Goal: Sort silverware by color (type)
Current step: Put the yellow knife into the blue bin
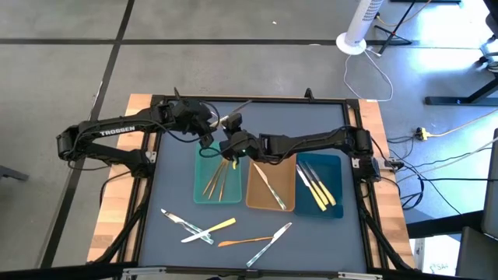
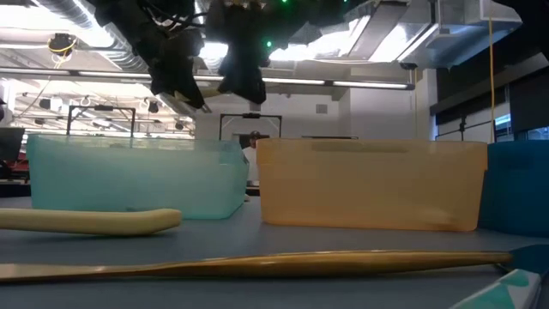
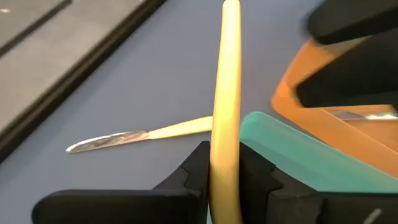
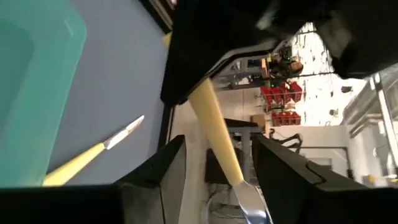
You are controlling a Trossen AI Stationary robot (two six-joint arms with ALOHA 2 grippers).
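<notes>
The left gripper [image 1: 208,140] hangs above the far edge of the teal tray [image 1: 204,193], its fingers [image 3: 186,180] clamped on a yellow-handled knife [image 3: 227,93] that runs straight out between them, the lower end of the handle hidden behind the fingers; beyond them a second yellow-handled knife [image 3: 140,134] lies flat on the table [image 3: 124,81]; the right gripper [image 1: 231,152] sits just beside the left one, over the gap between the teal tray and the tan tray [image 1: 257,198], its fingers [image 4: 158,168] standing apart on either side of the same yellow handle without pressing it, the silver blade cut off at the picture's edge; below the fingers the teal tray holds slim gold pieces [image 1: 218,180], the tan tray silver ones [image 1: 272,190], the dark-blue tray [image 1: 336,167] yellow-handled ones [image 1: 320,188]; nearer the front a loose scatter of silverware [image 1: 226,232] lies on the table, the types hard to tell apart; in the low view both grippers are dark shapes cut off at the top.
</notes>
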